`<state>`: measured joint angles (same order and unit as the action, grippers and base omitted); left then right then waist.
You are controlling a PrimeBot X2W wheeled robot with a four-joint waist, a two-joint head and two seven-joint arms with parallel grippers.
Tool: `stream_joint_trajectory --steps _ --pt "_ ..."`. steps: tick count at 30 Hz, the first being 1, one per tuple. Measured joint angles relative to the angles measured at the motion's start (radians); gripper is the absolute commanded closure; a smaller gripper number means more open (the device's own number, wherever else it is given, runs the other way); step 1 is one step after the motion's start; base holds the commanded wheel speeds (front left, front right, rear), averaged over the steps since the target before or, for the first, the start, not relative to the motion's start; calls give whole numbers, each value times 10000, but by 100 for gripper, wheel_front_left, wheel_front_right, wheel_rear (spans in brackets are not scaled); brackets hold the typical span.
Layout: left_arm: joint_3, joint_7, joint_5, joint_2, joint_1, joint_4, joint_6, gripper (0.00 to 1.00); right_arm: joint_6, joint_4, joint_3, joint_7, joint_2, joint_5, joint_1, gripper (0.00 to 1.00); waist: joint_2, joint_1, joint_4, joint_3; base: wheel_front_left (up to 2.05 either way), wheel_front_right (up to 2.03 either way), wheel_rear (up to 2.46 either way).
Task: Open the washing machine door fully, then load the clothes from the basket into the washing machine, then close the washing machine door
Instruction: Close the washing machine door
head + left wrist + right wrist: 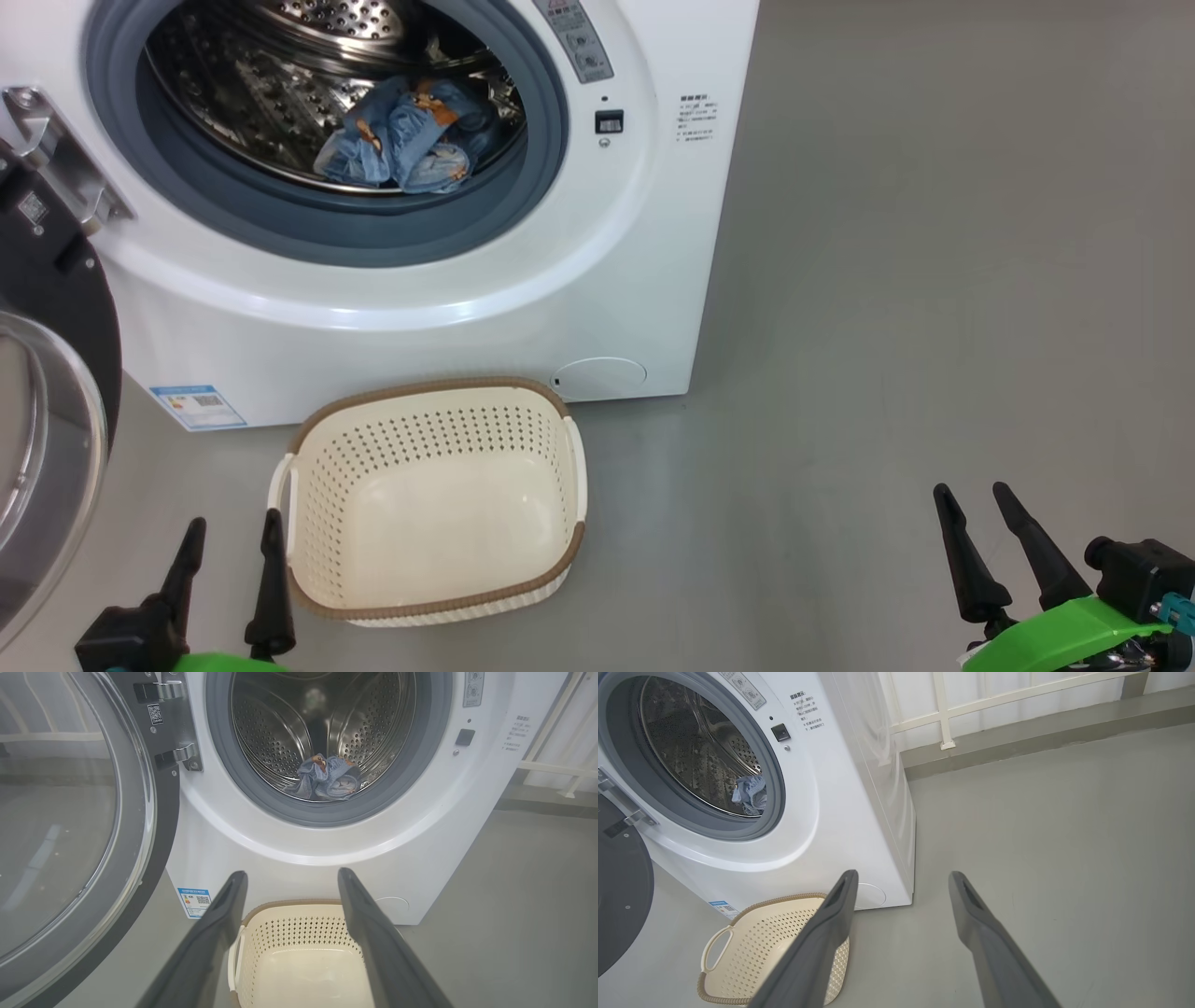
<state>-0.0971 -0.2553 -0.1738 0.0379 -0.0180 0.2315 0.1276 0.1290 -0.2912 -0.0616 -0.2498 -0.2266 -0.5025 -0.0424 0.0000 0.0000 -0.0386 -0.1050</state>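
The washing machine (523,280) stands in front of me with its door (47,439) swung wide open to the left, glass bowl facing out. Blue clothes (406,135) with orange prints lie inside the steel drum, clothes (327,778) also visible through the left wrist view. The cream basket (560,467) sits on the floor before the machine, nothing inside it. My left gripper (233,527) is open, low at the basket's left side. My right gripper (971,499) is open over bare floor, far right of the basket (761,947).
The open door (70,826) reaches out over the floor at the left, close to my left arm. Grey floor (934,280) stretches to the right of the machine. A low ledge and white railing (943,714) run behind it.
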Motion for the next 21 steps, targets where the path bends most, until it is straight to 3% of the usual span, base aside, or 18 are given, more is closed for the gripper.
stream_joint_trajectory --steps 13,21 --pt "161 0 -104 0 21 -115 0 0 0 17 21 0 6 0 1 0 0 0 87 -38 -14 14 0" --pt "305 0 -351 -2 21 -163 -157 0 0 46 -184 0 12 2 -1 0 0 0 486 -48 0 0 0"
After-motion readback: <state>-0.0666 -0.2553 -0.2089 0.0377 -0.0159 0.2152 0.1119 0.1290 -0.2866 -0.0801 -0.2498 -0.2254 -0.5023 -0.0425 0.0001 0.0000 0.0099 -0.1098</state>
